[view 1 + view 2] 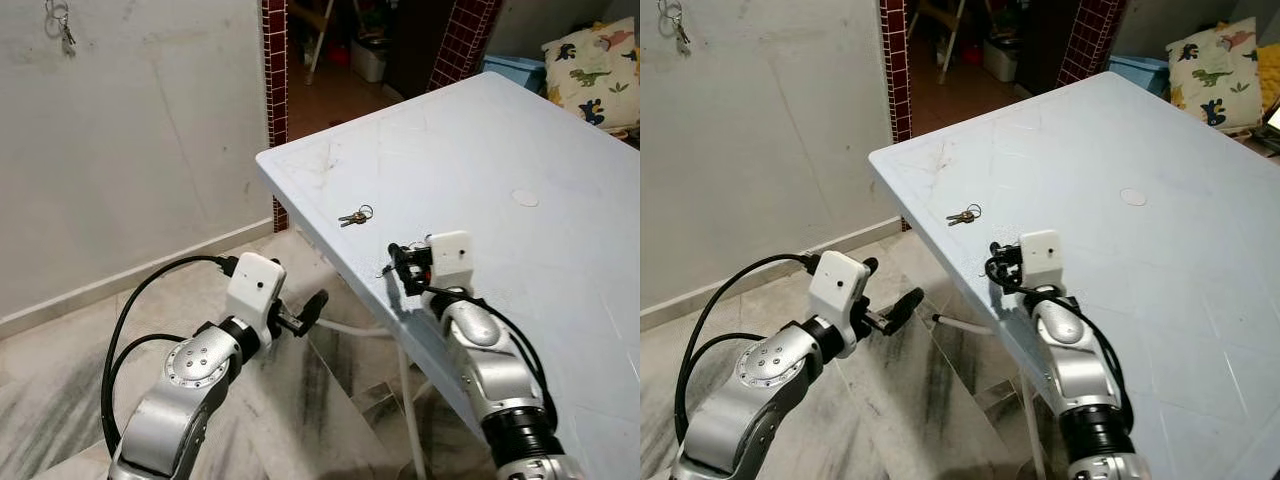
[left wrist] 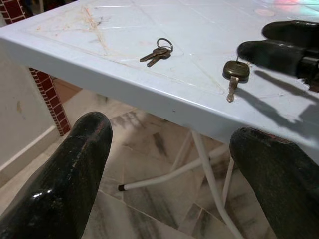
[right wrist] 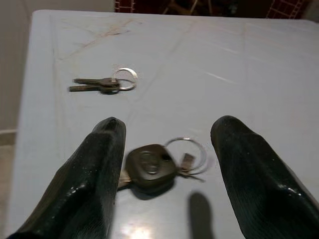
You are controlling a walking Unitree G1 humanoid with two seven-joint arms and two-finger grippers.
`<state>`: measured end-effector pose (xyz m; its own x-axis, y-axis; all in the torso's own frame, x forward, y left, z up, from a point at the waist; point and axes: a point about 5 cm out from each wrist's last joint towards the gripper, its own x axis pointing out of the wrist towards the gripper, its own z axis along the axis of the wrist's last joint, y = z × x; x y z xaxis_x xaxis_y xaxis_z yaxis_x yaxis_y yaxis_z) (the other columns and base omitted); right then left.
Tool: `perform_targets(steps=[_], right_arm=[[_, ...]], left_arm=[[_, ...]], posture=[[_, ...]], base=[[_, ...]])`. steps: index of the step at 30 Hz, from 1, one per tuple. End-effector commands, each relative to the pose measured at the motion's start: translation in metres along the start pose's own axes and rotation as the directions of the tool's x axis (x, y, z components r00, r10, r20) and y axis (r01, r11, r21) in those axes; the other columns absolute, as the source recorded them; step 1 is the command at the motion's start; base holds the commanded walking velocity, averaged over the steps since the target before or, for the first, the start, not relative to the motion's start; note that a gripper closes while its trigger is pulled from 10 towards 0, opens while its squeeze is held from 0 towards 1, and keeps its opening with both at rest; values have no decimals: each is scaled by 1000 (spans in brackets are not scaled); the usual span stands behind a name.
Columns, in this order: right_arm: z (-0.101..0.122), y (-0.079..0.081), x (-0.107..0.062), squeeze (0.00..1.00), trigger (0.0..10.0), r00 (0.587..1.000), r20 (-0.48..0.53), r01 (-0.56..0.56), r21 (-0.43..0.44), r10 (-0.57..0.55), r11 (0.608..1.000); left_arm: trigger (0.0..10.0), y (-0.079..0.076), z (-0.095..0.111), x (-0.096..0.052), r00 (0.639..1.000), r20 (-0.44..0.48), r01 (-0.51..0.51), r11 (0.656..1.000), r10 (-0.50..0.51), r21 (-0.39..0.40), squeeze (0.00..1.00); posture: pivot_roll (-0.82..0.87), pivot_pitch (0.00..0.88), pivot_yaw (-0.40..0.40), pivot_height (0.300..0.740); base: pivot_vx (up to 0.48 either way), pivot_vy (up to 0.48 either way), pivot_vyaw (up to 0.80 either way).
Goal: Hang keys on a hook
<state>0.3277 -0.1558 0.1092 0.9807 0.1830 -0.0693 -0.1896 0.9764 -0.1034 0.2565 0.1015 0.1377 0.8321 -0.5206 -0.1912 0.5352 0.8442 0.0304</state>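
A black-headed car key with a ring (image 3: 149, 167) lies on the pale blue table (image 1: 520, 130) close to its near edge. My right gripper (image 3: 164, 129) hovers just over it, open, one finger on each side of the key. Farther along the table rest two small keys on a ring (image 1: 355, 215). My left gripper (image 1: 305, 312) hangs open beside the table, slightly higher than its top and over the floor, facing both key sets. Another bunch of keys (image 1: 63, 30) hangs on a hook high on the grey wall at the far left.
The table stands on thin white legs (image 1: 408, 400) over a marbled floor. Behind it a doorway opens between red-tiled columns (image 1: 274, 60). A dinosaur-print pillow (image 1: 590, 65) and a blue box (image 1: 515, 70) sit past the table's far right corner.
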Motion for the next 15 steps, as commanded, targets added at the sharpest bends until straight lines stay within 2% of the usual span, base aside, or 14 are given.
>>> perform_targets(steps=[1, 2, 3, 4, 9, 10, 15], right_arm=[[5, -8, -1, 0, 9882, 999, 11, 32, -12, -32, 999], [5, -9, 0, 0, 9882, 999, 8, 39, -17, -39, 999], [5, -10, 1, 878, 10000, 998, -6, 59, -16, -59, 998], [5, -9, 3, 1000, 10000, 998, -12, 60, -13, -61, 998], [-1, 5, 6, 992, 10000, 998, -52, 33, -1, -33, 999], [-4, 10, 6, 0, 10000, 998, -64, 19, 13, -18, 1000], [-10, 18, 7, 0, 10000, 994, -106, 33, 31, -29, 999]], left_arm=[[10000, 1, 1, 1, 1000, 1, 0, 1000, 0, 13, 0], [10000, 1, 1, 1, 1000, 1, 0, 1000, 0, 14, 0], [10000, 1, 1, 2, 1000, 1, 1, 1000, -1, 15, 0], [10000, 1, 1, 2, 1000, 1, 2, 1000, -2, 16, 0], [10000, 1, 1, 2, 1000, 3, 3, 1000, -4, 16, 0], [10000, 0, 1, 2, 1000, 3, 4, 1000, -4, 16, 0], [10000, 0, 1, 2, 1000, 3, 3, 1000, -3, 16, 0]], posture=[[217, 88, -38, 740], [217, 86, -37, 740], [217, 86, -36, 740], [217, 86, -36, 740], [219, 84, -38, 740], [222, 85, -41, 740], [226, 84, -44, 740]], base=[[0, 0, 0], [0, 0, 0], [0, 0, 0], [0, 0, 0], [0, 0, 0], [0, 0, 0], [0, 0, 0]])
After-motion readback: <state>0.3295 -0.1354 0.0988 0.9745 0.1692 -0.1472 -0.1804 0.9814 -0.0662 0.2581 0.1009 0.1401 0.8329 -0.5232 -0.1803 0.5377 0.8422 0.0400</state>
